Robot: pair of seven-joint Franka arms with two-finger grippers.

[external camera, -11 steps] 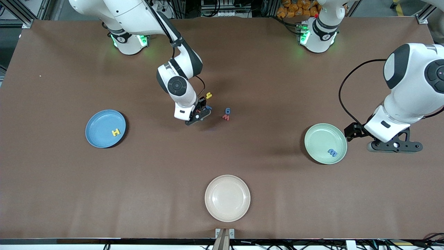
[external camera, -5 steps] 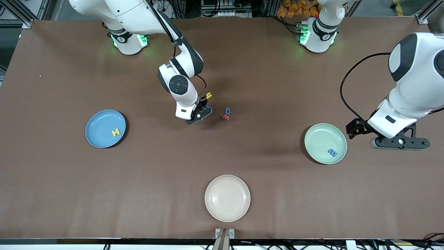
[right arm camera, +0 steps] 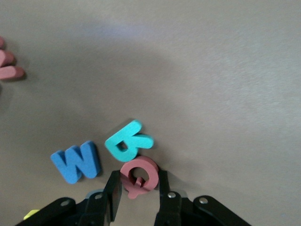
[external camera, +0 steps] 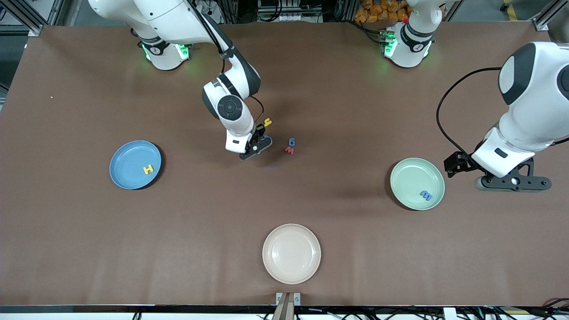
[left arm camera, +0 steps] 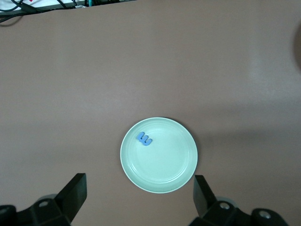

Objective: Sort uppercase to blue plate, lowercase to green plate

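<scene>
My right gripper (external camera: 256, 145) (right arm camera: 138, 181) is down at the table's middle, shut on the red Q (right arm camera: 138, 175). The teal R (right arm camera: 128, 143) touches the Q, and the blue W (right arm camera: 76, 161) lies beside them. The yellow h (external camera: 267, 122), blue round letter (external camera: 291, 142) and red w (external camera: 290, 150) lie close by. On the blue plate (external camera: 129, 155), toward the right arm's end, rests the yellow H (external camera: 148, 169). A blue lowercase letter (external camera: 426, 194) (left arm camera: 145, 138) lies in the green plate (external camera: 411, 175) (left arm camera: 164, 165). My left gripper (external camera: 511, 183) (left arm camera: 138, 179) waits open beside that plate, high over the table.
A cream plate (external camera: 291, 231) with nothing in it sits near the front edge, nearer to the front camera than the letters. Bare brown table lies between the plates.
My right gripper's fingers have closed on the red Q. The left arm drew slightly away from the green plate toward its end of the table, then stopped.
</scene>
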